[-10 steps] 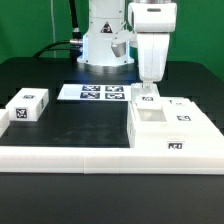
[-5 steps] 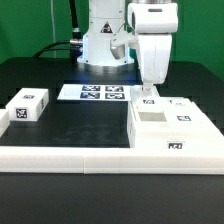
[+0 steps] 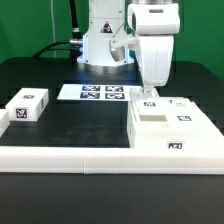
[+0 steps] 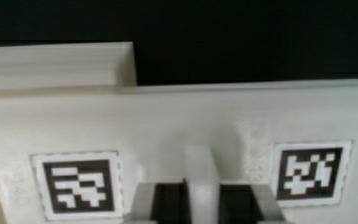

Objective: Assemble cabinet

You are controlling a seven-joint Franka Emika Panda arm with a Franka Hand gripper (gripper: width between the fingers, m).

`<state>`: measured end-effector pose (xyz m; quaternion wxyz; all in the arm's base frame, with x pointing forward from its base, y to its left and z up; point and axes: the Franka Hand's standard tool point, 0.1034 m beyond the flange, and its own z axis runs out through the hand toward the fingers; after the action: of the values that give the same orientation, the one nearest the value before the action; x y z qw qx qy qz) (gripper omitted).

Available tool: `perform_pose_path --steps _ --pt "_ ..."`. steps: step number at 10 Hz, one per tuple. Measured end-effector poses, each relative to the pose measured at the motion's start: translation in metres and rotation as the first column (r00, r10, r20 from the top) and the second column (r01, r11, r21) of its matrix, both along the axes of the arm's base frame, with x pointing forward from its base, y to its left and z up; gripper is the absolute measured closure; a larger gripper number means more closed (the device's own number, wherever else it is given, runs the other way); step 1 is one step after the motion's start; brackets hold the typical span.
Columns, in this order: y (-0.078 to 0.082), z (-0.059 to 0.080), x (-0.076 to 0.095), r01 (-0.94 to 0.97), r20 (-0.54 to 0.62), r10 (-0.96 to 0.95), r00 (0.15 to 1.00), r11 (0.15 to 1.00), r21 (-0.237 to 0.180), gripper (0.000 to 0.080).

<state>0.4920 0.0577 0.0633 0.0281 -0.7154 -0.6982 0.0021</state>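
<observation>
The cabinet, a large white box with square marker tags, lies on the exterior view's right of the black table. My gripper points straight down at its far edge, next to a small tagged panel. In the wrist view the cabinet's white surface fills the lower part of the picture, with one tag on each side of my gripper. Its dark fingers stand close together, shut, with only a narrow white strip between them. That strip is gripped. A loose white tagged block sits at the exterior view's left.
The marker board lies flat behind the middle of the table, in front of the robot base. A long low white rail runs across the table, just before the cabinet.
The arm has drifted slightly toward the exterior camera over the cabinet's far edge. The jaws stay shut, and the cabinet and loose block have not moved.
</observation>
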Motion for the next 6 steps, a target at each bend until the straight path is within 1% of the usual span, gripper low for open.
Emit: perform_pose_path --steps 3,5,6 --pt "-0.001 0.000 0.001 -0.007 0.001 0.007 1.000 1.000 0.002 0.0731" --pt "-0.004 0.000 0.019 -0.009 0.019 0.009 1.000 1.000 0.011 0.0731" --pt "-0.004 0.000 0.024 -0.007 0.025 0.007 1.000 1.000 0.013 0.0730"
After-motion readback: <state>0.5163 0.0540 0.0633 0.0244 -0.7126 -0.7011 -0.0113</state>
